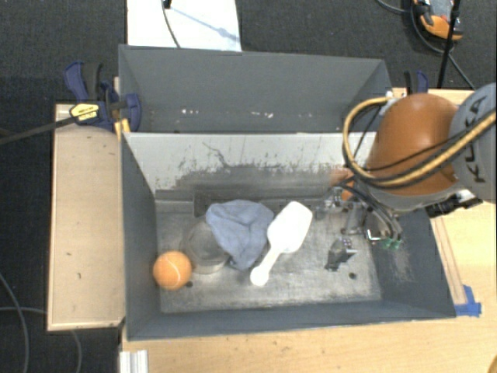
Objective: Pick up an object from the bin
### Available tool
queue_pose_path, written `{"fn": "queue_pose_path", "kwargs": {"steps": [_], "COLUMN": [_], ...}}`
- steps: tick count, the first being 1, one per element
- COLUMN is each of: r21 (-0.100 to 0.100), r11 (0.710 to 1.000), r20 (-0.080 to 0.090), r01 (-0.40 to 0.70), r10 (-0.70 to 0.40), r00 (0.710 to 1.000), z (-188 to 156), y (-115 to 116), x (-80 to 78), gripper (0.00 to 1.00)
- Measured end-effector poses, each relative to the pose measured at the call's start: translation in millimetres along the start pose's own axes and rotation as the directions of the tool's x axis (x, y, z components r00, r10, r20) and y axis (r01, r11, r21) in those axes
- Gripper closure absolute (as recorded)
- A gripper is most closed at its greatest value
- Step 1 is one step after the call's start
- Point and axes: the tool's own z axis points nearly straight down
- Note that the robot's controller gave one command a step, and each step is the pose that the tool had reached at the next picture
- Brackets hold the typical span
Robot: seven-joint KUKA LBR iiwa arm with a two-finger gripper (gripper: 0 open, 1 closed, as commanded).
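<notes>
My gripper (339,256) hangs low over the right part of the bin floor, under the orange wrist cover, with nothing between its fingers. Its fingertips sit close together above bare metal. A white plastic scoop (284,235) lies slanted just left of it, handle pointing down-left. Its wide end rests against a crumpled blue-grey cloth (241,230).
A clear round glass or jar (204,249) lies partly under the cloth's left side. An orange ball (172,270) sits in the front left corner. The arm and its cables cover the back part of the bin's right wall.
</notes>
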Motion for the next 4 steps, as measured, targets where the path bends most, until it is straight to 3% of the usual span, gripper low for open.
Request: {"fn": "queue_pose_path", "kwargs": {"steps": [1,2,3,4], "r21": [0.0,0.002,-0.007,-0.007], "r11": [1.0,0.999,0.957,0.957], "r20": [0.008,0.018,0.01,0.01], "r01": [0.001,0.034,-0.289,-0.288], "r10": [-0.001,-0.034,0.289,0.288], "r00": [1.0,0.999,0.957,0.957], "z": [-4,36,103,103], "y": [0,14,36,36], "x": [-1.8,-18.9,-27.4,-27.4], "gripper": [0.0,0.0,1.0,1.0]}}
